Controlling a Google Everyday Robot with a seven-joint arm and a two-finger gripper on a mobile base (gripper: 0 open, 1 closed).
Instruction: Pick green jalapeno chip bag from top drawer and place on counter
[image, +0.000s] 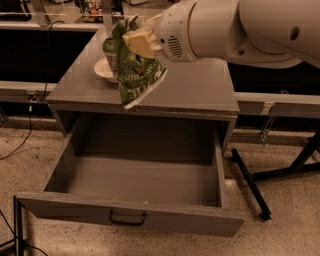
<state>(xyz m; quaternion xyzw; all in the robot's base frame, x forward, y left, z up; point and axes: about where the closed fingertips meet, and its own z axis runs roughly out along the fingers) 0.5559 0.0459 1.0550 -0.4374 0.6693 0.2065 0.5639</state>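
My gripper is shut on the green jalapeno chip bag and holds it by its upper part. The bag hangs crinkled over the front left part of the counter, its lower corner reaching the counter's front edge. The top drawer is pulled wide open below, with nothing inside it, and its dark pull handle faces the camera. My white arm comes in from the upper right.
A cream bowl sits on the counter's left side, just behind the bag. Black stand legs lie on the speckled floor to the right of the cabinet. A low shelf with cables runs behind.
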